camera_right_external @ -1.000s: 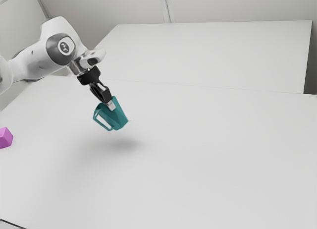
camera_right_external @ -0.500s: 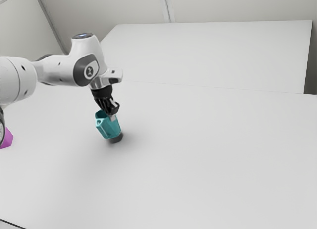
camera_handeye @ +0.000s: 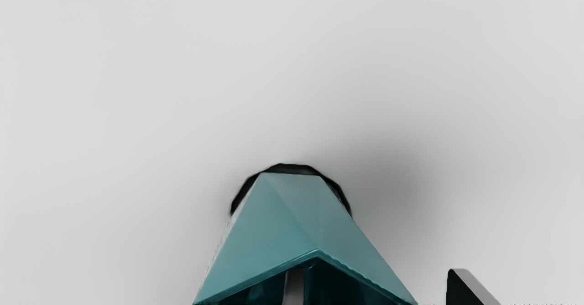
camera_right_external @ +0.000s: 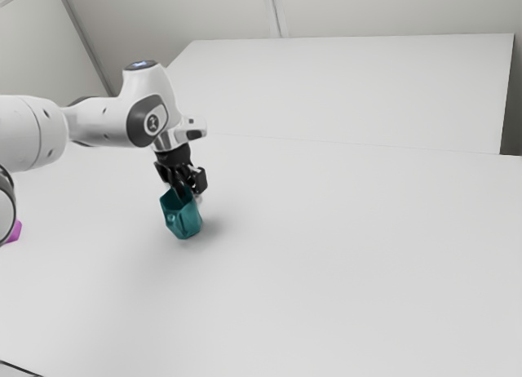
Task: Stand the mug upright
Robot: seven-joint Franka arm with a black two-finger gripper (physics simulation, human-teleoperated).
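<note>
Mug (camera_right_external: 183,218) first by name, then by size: it stands on or just over the broad pale table (camera_right_external: 351,255), mouth up and seemingly a little tilted; whether its foot sits flat, I can't tell. My arm (camera_right_external: 106,120) comes in from the exterior view's left and bends down, so any sideways drift there would carry straight to the gripper (camera_right_external: 190,196) at the mug's mouth. Near the exterior view's left edge lies a pink block (camera_right_external: 15,232), well apart and no likely trouble.

The fingers (camera_handeye: 294,289) are open and gripping nothing: one reaches inside the mouth, the other stands outside, clear of the wall between them. That straddle is the main hazard. If the hand shifts sideways or turns, the inner finger could push the wall and topple the mug; if it rises at a slant, that finger could hook the rim (camera_handeye: 318,252) and drag it over. Closing off-centre could shove the wall before both sides meet it. A dark band (camera_handeye: 294,168) shows at the foot, which looks narrower than the mouth, so a knock up high would probably tip it easily.
</note>
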